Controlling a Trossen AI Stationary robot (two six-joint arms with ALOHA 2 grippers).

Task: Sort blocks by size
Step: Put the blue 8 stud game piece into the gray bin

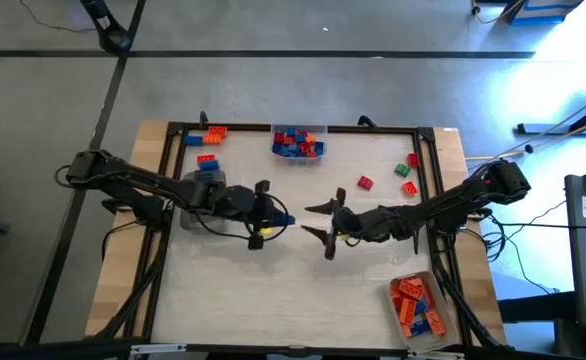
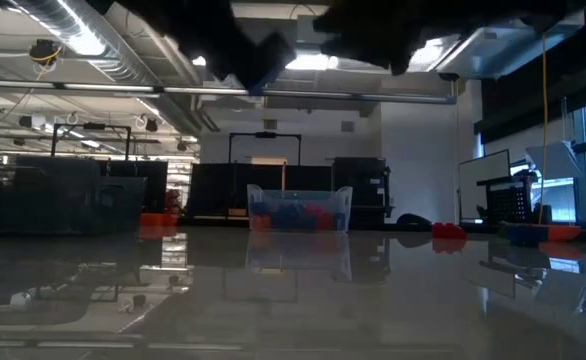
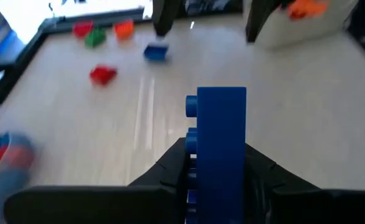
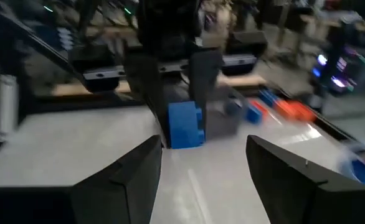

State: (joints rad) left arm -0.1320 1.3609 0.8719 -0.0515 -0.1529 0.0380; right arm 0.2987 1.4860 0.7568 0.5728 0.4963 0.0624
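My left gripper (image 1: 273, 215) hovers over the middle of the table, shut on a blue block (image 3: 220, 124). The right wrist view shows that block (image 4: 184, 124) straight ahead. My right gripper (image 1: 321, 222) faces it from the table's right, level and open, its fingers (image 4: 117, 180) spread with nothing between them. Loose blocks lie on the table at the far right: a red one (image 1: 365, 182), a green one (image 1: 400, 168) and an orange one (image 1: 409, 187). An orange block (image 1: 213, 132) and a blue one (image 1: 193, 140) lie at the far left. My left gripper pinches the blue block between its two fingers, one on the studded face (image 3: 192, 158), the other on the opposite face (image 3: 241, 162). The fingers come from the table's left, slanting down. The block's free end sticks out past the fingertips, clear of the table.
A clear tray (image 1: 298, 142) of blue and red blocks stands at the far edge, also in the low view (image 2: 300, 210). Another tray (image 1: 208, 185) sits under my left arm. A tray (image 1: 416, 305) of orange blocks stands near right. A black frame (image 1: 433, 180) rims the table.
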